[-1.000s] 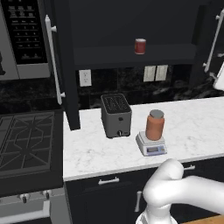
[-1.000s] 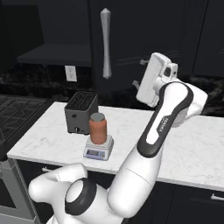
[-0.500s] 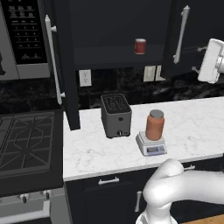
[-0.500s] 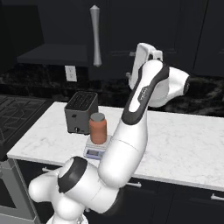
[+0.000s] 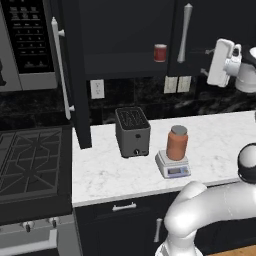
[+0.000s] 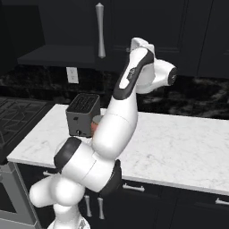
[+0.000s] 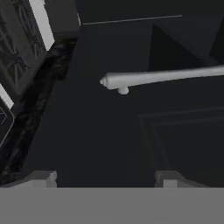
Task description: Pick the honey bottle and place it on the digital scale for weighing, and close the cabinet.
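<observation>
The honey bottle stands on the digital scale near the counter's front edge, unchanged. The cabinet's right door has swung further shut since a second ago, covering more of the shelf. The gripper faces the door's handle, fingers apart, holding nothing

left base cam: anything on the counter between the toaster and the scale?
No. Between the toaster and the scale, which carries the honey bottle, the left base view shows bare white marble counter.
</observation>
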